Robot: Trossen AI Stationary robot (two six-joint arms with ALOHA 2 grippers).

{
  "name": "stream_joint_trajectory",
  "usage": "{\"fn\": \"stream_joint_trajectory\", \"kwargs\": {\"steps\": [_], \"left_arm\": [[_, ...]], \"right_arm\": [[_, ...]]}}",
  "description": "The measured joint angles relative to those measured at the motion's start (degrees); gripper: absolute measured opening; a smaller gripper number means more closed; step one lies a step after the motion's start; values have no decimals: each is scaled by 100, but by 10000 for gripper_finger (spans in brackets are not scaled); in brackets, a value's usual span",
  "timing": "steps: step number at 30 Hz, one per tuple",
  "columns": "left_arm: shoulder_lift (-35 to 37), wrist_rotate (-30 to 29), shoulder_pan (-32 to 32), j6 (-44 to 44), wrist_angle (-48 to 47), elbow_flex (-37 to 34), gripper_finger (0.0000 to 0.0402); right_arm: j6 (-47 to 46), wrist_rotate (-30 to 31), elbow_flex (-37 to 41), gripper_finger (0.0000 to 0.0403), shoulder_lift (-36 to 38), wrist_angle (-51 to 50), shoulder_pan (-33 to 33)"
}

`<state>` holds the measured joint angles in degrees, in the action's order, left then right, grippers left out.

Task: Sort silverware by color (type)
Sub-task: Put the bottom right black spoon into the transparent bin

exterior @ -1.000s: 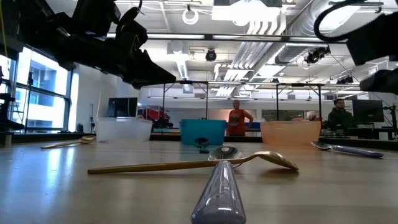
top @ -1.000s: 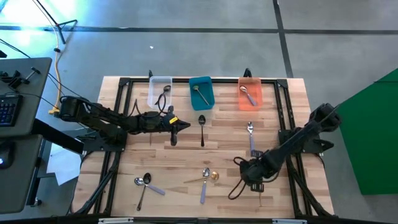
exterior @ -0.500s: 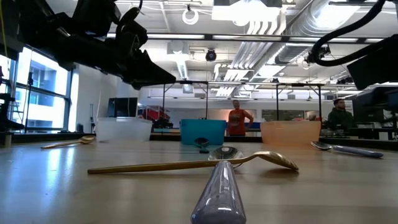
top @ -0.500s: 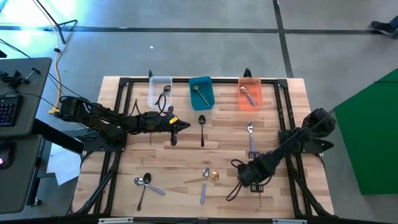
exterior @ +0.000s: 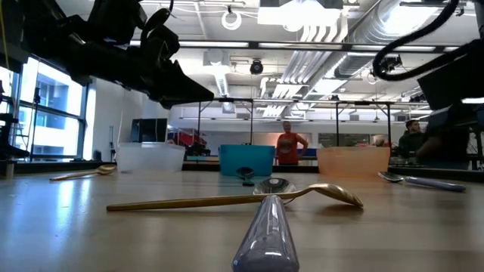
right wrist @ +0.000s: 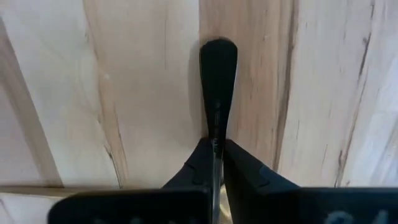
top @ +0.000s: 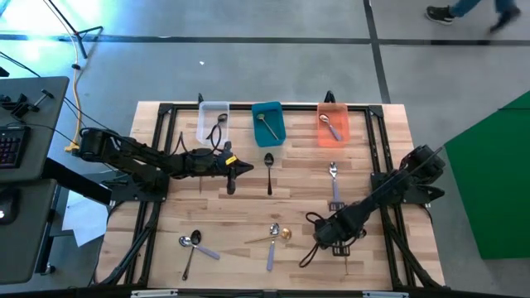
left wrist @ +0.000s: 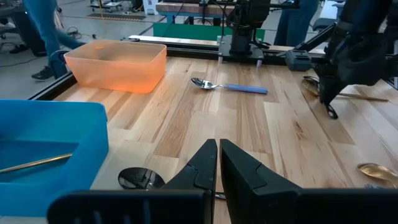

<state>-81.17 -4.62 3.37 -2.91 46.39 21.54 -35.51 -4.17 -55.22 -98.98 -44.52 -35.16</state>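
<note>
The right gripper point(right wrist: 214, 163) was low over the wooden table's point(top: 248, 207) near right part, its fingers clenched on a slim black spoon handle point(right wrist: 217, 81). The left gripper point(top: 234, 175), fingers closed empty, hovered beside a black spoon point(top: 268, 170).

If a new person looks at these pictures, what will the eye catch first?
First, the three bins in a row at the table's far edge: clear bin, teal bin, orange bin, each holding a spoon. Next, the right claw at the near right, shut on a black spoon, and the gold spoon lying near the front.
</note>
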Motion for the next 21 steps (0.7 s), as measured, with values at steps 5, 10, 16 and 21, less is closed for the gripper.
{"fn": "stream_joint_trajectory", "kwargs": {"steps": [5, 10, 16, 21], "left_arm": [[0, 0, 1, 1, 2, 0, 10], [0, -2, 1, 3, 15, 0, 10], [0, -2, 0, 5, 17, 0, 10], [0, 201, 1, 6, 17, 0, 10]], "right_arm": [[-17, 62, -150, 8, 125, -34, 2], [-46, 343, -335, 7, 450, -51, 66], [-45, 848, -456, 7, 1022, -299, 195], [130, 1608, -466, 7, 1597, -299, 411]]}}
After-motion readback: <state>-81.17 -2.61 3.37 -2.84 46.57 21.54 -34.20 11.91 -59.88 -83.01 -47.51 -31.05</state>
